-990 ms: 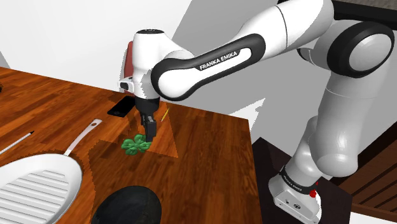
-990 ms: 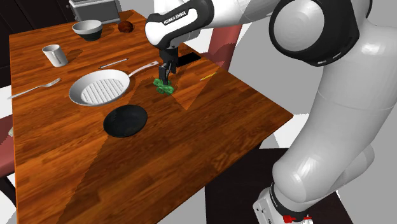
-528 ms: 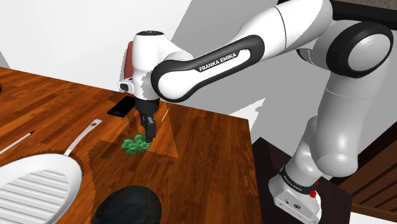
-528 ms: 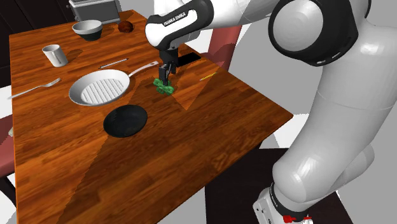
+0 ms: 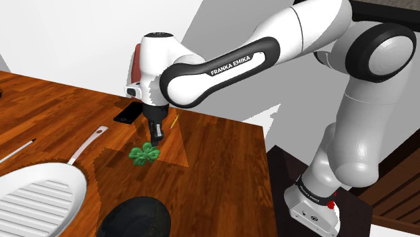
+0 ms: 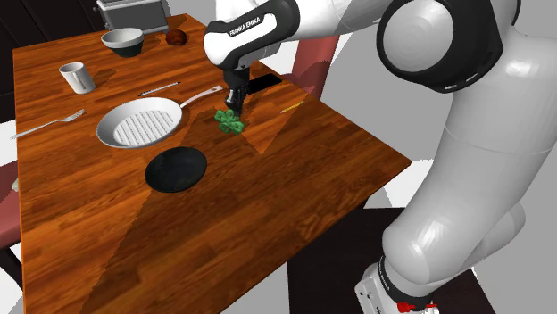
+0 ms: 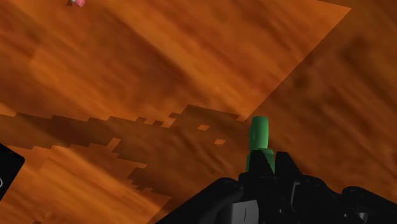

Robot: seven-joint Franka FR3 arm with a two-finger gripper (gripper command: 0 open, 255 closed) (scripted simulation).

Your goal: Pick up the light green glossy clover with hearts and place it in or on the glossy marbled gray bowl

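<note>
wrist view: the black gripper (image 7: 264, 167) pinches the green clover (image 7: 259, 132) tight, and a green bit pokes out past its tips. under them is the brown wooden table (image 7: 127, 76), part in light and part in shade.

from the shoulder view the gripper points straight down, and the clover's leaves hang right under it, very low over the table. i cannot tell if they touch the wood. just beside it lie a thin yellow stick (image 5: 175, 120) and a flat black thing (image 5: 127, 112).

a bit further off is a white grill pan (image 6: 138, 123), with its long handle pointing toward the clover. a round black plate (image 6: 176, 169) sits next to the pan. a fork (image 6: 46, 123) and a white mug (image 6: 78, 78) are past the pan.

the gray bowl (image 6: 122, 39) is well apart from the clover, at the far end of the table. near it are a small brown round thing (image 6: 176, 37) and a gray box (image 6: 132, 12).
</note>
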